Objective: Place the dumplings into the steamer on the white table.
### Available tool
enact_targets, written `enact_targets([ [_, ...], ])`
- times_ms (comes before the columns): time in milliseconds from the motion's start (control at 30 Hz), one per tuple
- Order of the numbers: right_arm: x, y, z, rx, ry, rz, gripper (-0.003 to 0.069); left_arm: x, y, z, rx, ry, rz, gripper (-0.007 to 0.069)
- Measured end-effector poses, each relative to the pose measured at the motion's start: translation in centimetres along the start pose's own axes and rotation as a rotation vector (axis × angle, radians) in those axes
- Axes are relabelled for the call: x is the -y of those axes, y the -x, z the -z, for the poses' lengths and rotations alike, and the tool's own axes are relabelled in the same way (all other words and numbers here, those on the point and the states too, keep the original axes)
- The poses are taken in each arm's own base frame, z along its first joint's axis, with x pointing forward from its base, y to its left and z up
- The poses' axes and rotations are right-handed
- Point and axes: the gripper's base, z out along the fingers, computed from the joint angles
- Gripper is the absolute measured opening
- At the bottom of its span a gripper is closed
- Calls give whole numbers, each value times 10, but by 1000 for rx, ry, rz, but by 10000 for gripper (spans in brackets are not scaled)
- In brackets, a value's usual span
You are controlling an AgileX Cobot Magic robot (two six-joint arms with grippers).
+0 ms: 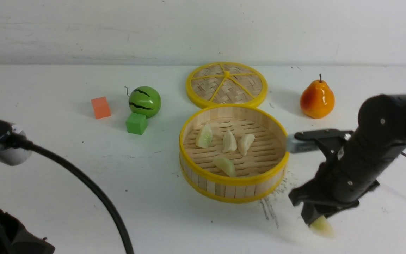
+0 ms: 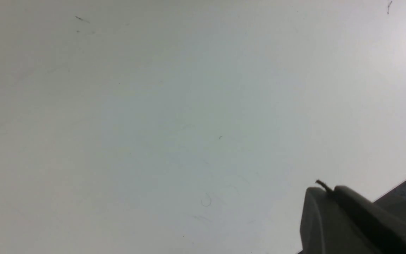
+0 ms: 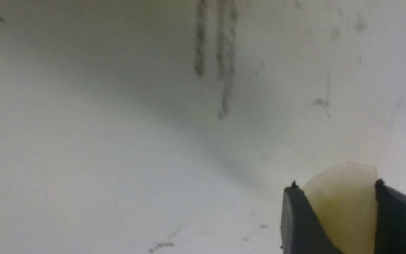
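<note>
The right claw [image 1: 316, 223] is clamped on the last dumpling [image 1: 323, 227] down by the desk [image 1: 83, 197], near the steamer [image 1: 236, 180], likely to lift it in beside the four dumplings [image 1: 229, 141] there; the left claw [image 2: 324, 192] rests closed.

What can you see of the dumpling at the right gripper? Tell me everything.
The dumpling is small, glossy and pale cream-yellow, and looks like smooth plastic. Its rounded end pokes out past the tips of the right gripper, whose two dark jaws press on its opposite sides. It is low over the white table, outside the steamer, to the steamer's right and nearer the robot. Motion blur hides whether it touches the table.
</note>
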Motion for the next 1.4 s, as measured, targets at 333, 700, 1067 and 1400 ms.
enact_targets([
  [333,-35,88,17,343,55,82,241,3,-17,25,93,-13,1,20],
  [700,-25,108,-53,323,32,43,277,4,-90,76,355,-14,15,24],
  [1067,-41,94,35,368,66,125,528,-5,-134,67,555,12,11,37],
  [1400,-56,20,165,568,124,265,270,-5,-134,65,631,3,17,47],
])
